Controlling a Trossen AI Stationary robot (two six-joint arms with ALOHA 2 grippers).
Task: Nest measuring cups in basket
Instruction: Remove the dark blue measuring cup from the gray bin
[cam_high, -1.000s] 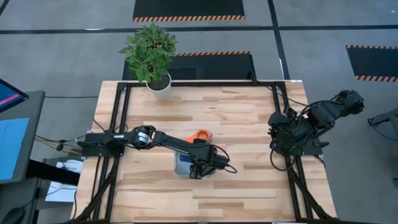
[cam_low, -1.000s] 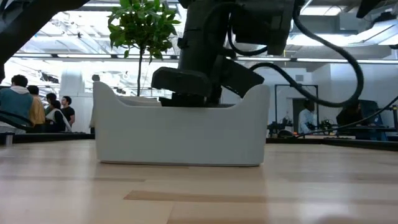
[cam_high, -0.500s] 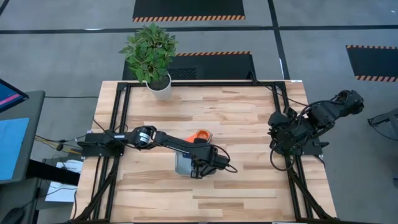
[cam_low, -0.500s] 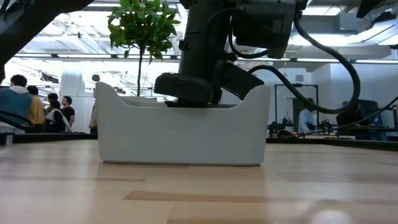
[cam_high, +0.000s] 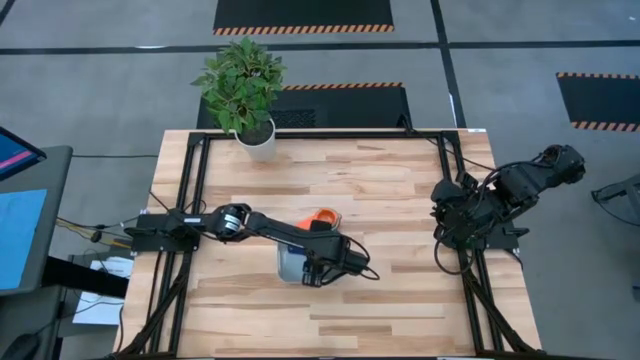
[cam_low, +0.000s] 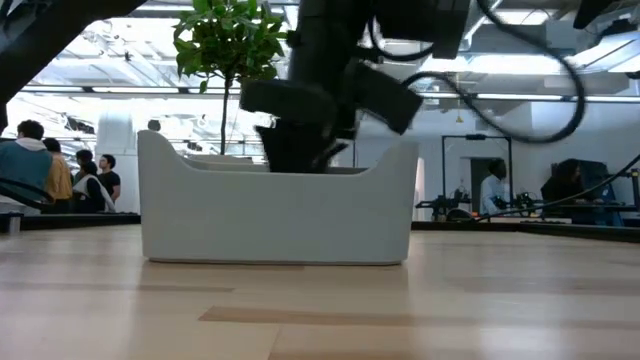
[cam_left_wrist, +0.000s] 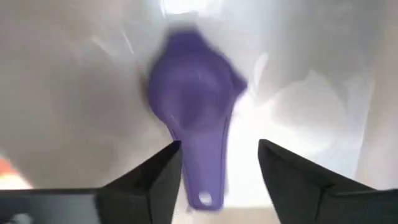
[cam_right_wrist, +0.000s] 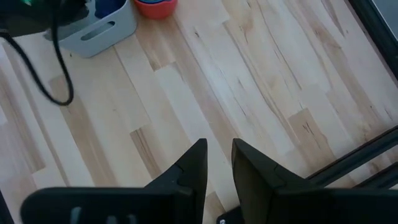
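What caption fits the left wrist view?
Open left gripper above a purple measuring cup lying in the basket.

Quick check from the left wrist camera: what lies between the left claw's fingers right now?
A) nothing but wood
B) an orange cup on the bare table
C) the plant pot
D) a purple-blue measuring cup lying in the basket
D: the left wrist view shows the purple-blue measuring cup lying on the basket floor, its handle between the left claw's spread fingers.
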